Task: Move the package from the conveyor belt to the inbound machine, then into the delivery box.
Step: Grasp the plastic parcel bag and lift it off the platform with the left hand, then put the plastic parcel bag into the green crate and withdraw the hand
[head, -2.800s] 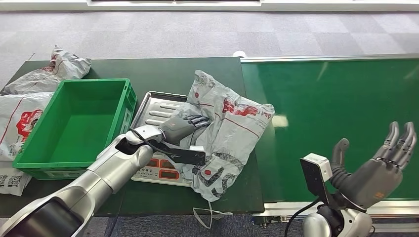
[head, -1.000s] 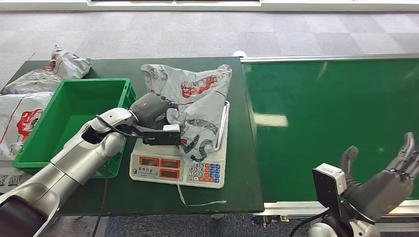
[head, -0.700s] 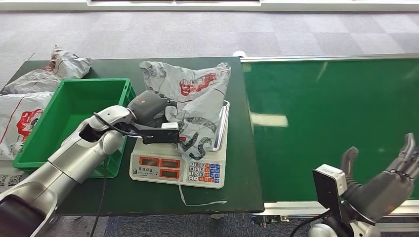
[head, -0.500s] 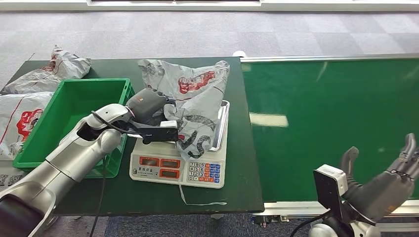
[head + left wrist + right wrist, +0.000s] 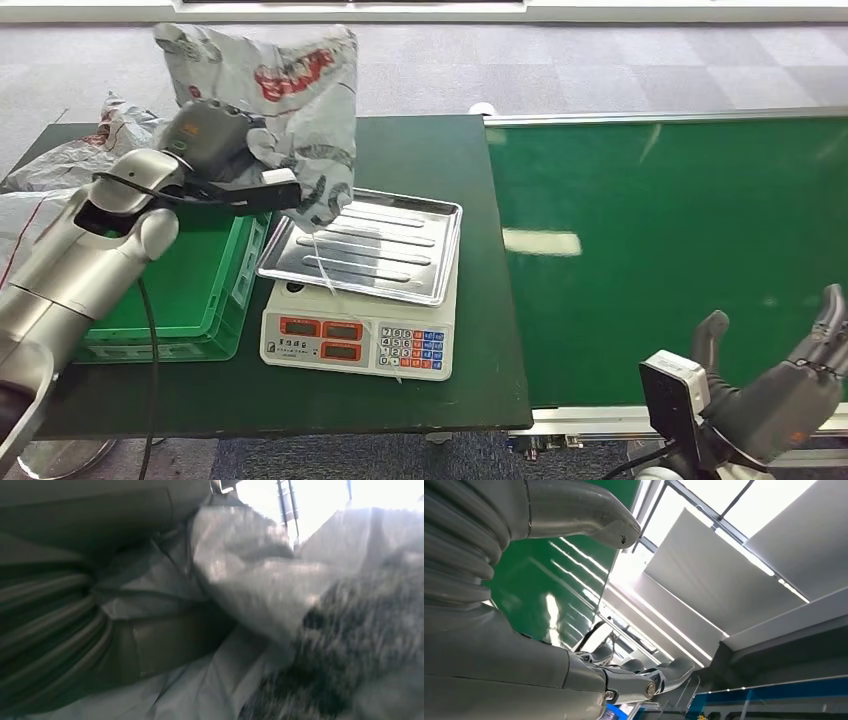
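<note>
Gripping the package [image 5: 290, 90], left hand [image 5: 205, 135] has lifted it off the scale [image 5: 400, 300]

The dark green counter [image 5: 420, 160] carries an electronic scale [image 5: 362, 283] with a steel tray, just beside a green crate [image 5: 200, 290]. Grey parcel bags [image 5: 60, 160] lie at its far left end. The green conveyor belt [image 5: 670, 230] adjoins its right edge.

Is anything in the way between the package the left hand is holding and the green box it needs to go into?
Nothing visible blocks it. The left hand holds the package up by the far right corner of the green box, whose top is open. The scale sits beside the box, out of the path.
</note>
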Motion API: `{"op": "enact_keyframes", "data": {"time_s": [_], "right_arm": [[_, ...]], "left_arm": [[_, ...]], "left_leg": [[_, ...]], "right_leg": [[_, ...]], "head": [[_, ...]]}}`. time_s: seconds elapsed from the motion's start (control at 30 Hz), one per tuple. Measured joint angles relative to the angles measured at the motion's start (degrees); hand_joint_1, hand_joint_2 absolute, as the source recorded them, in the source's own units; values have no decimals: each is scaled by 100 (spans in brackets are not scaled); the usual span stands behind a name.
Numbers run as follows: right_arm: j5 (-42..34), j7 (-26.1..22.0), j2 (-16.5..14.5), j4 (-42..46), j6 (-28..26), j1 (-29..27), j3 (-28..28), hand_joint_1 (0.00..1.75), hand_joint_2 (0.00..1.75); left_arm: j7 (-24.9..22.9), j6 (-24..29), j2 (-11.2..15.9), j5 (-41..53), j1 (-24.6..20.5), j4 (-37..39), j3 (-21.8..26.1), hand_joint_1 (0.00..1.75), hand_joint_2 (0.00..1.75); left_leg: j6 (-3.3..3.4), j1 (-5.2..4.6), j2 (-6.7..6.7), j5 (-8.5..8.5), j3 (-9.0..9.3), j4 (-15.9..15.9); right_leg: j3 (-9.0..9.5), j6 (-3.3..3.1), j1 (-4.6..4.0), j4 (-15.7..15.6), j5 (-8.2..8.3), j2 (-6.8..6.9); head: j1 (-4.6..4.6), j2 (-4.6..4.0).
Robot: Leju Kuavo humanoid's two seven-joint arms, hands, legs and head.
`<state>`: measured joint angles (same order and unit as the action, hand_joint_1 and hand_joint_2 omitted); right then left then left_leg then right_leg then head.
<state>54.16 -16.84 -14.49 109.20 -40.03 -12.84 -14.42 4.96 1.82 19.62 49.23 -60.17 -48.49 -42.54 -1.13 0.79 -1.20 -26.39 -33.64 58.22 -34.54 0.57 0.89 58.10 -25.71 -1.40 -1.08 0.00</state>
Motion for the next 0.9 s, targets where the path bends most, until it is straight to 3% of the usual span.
{"op": "enact_keyframes", "data": {"time_s": [0.23,0.9], "right_arm": [[-204,-313,4,24,-4,-124,-113,0,175],[-224,-476,-32,102,-4,-225,-236,0,175]], "left_arm": [[57,197,-7,213,-498,1072,429,175,175],[-81,130,-250,428,-688,1696,685,175,175]], "left_leg": [[-4,3,-6,3,-1,0],[-5,2,-5,3,-3,0]], "right_leg": [[3,-2,-1,1,1,0],[0,-2,-1,1,2,2]], "head": [[1,0],[1,0]]}}
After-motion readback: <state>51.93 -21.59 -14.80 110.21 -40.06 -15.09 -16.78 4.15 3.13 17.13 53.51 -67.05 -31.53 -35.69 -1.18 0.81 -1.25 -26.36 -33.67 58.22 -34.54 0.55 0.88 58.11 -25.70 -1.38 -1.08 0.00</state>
